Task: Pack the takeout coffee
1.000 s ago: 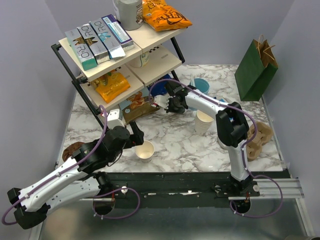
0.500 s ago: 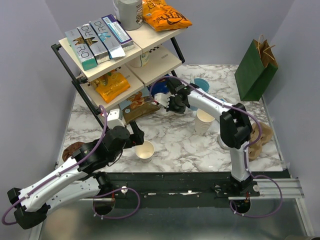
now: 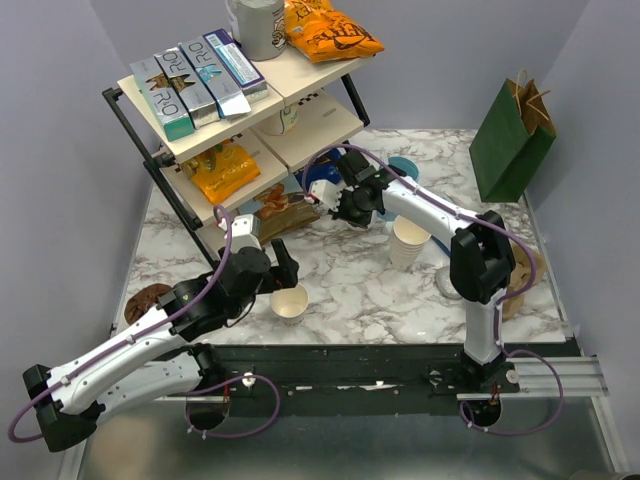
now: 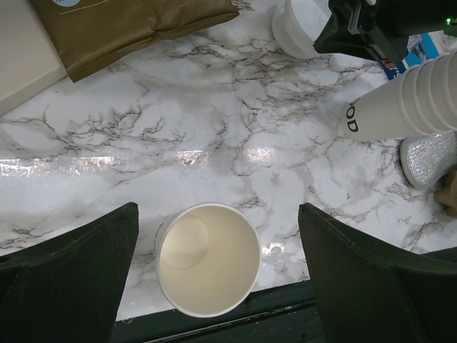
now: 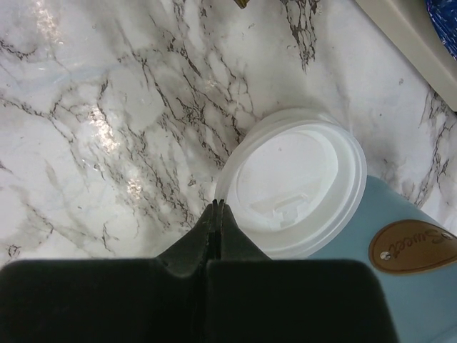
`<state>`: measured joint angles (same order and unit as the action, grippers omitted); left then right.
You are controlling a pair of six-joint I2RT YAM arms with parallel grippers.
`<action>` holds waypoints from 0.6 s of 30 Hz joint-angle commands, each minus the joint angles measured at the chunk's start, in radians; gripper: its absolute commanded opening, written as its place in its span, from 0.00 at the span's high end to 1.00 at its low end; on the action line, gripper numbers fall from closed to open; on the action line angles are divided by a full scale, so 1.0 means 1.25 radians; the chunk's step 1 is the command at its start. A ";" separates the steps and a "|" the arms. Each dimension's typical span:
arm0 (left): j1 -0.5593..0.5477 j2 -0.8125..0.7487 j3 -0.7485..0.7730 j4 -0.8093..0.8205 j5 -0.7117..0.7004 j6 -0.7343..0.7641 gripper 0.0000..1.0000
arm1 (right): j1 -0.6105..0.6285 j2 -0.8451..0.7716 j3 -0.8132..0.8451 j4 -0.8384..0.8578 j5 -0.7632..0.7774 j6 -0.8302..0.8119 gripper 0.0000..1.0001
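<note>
White lid (image 5: 293, 179) lies flat; cup (image 4: 207, 268) stands upright, mouth up. At lid rim, right tool (image 5: 218, 204) is pressed together; left tool (image 4: 214, 214), spread, flanks cup.

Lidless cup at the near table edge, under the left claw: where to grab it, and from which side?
Take the open cup by its side wall, about mid-height, coming straight down. It stands upright, round, mouth up, and the left claw hangs open with fingers on either side. A squeeze across the wall probably holds better than pinching the thin rim.
</note>
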<state>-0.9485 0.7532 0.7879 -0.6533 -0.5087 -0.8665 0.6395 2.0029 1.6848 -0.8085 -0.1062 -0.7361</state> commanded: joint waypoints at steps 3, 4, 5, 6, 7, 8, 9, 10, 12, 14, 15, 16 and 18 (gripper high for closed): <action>0.003 0.005 -0.011 0.033 0.025 0.013 0.01 | -0.005 0.037 0.007 0.006 0.049 0.010 0.99; 0.004 0.005 -0.011 0.033 0.025 0.012 0.01 | -0.005 0.044 0.011 0.004 0.053 0.011 0.99; 0.003 0.005 -0.011 0.031 0.024 0.013 0.01 | -0.005 0.049 0.019 0.005 0.057 0.010 0.99; 0.003 0.004 -0.011 0.031 0.024 0.012 0.01 | -0.004 0.060 0.022 0.005 0.063 0.010 0.99; 0.003 0.002 -0.011 0.031 0.024 0.012 0.01 | -0.006 0.065 0.024 0.005 0.064 0.008 0.99; 0.003 0.002 -0.011 0.029 0.025 0.010 0.01 | -0.006 0.068 0.030 0.005 0.063 0.008 0.99; 0.003 0.001 -0.009 0.029 0.025 0.010 0.01 | -0.008 0.076 0.034 0.005 0.060 0.011 0.99; 0.003 0.000 -0.009 0.028 0.025 0.010 0.01 | -0.010 0.080 0.038 0.003 0.058 0.013 0.99; 0.003 -0.001 -0.011 0.027 0.025 0.008 0.01 | -0.010 0.086 0.050 -0.004 0.052 0.019 0.99; 0.003 -0.002 -0.011 0.027 0.027 0.007 0.01 | -0.012 0.095 0.058 -0.017 0.047 0.023 0.99; 0.003 0.000 -0.011 0.028 0.029 0.007 0.01 | -0.012 0.097 0.061 -0.018 0.046 0.030 0.99; 0.003 0.000 -0.011 0.028 0.031 0.006 0.01 | -0.013 0.102 0.069 -0.023 0.046 0.039 0.99; 0.003 0.002 -0.012 0.031 0.033 0.007 0.01 | -0.019 0.111 0.087 -0.040 0.036 0.055 0.99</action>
<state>-0.9485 0.7578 0.7868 -0.6292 -0.4870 -0.8608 0.6292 2.1063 1.7325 -0.8165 -0.0559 -0.7120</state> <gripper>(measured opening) 0.990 0.012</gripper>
